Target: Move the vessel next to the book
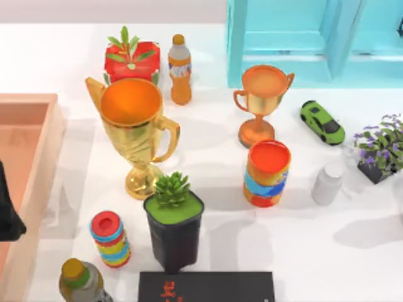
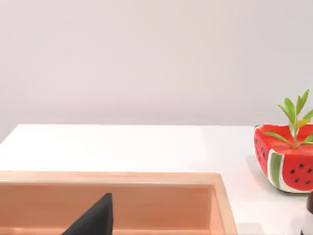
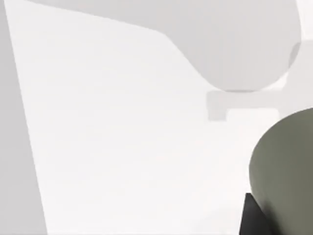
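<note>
White-grey vessel (image 1: 327, 183) stands upright at table's right; black red-lettered book (image 1: 206, 287) lies flat, well apart.

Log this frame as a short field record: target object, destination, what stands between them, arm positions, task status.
vessel: small white-grey bottle, upright, on the table's right side
book: flat black book at the table's near edge, cut off by the frame
between them: striped can with orange lid, left of the bottle; black plant pot just behind the book
left arm: dark part at the top view's left edge, over the wooden tray
status: bottle not yet beside the book, well apart from it
</note>
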Robot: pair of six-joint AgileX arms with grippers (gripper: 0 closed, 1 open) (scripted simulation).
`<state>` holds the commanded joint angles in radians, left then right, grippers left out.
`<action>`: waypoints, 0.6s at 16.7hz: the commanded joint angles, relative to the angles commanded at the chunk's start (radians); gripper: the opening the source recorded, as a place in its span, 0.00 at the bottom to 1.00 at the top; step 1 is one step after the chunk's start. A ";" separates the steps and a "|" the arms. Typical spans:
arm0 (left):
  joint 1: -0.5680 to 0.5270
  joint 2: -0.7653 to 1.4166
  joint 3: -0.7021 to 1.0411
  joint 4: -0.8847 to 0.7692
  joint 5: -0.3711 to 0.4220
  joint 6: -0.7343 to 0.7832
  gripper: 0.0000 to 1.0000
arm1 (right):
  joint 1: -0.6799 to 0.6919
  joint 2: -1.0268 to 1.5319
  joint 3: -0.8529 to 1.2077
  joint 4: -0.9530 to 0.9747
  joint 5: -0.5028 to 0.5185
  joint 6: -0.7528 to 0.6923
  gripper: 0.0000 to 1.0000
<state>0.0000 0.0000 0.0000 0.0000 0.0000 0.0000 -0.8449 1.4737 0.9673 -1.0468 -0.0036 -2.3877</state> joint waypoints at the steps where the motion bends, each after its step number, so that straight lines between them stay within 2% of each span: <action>1: 0.000 0.000 0.000 0.000 0.000 0.000 1.00 | 0.028 0.001 0.028 -0.010 -0.003 0.041 0.00; 5: 0.000 0.000 0.000 0.000 0.000 0.000 1.00 | 0.195 0.008 0.172 -0.059 -0.023 0.309 0.00; 10: 0.000 0.000 0.000 0.000 0.000 0.000 1.00 | 0.498 0.036 0.362 -0.137 -0.060 0.873 0.00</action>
<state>0.0000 0.0000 0.0000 0.0000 0.0000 0.0000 -0.3468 1.5094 1.3294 -1.1834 -0.0636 -1.5144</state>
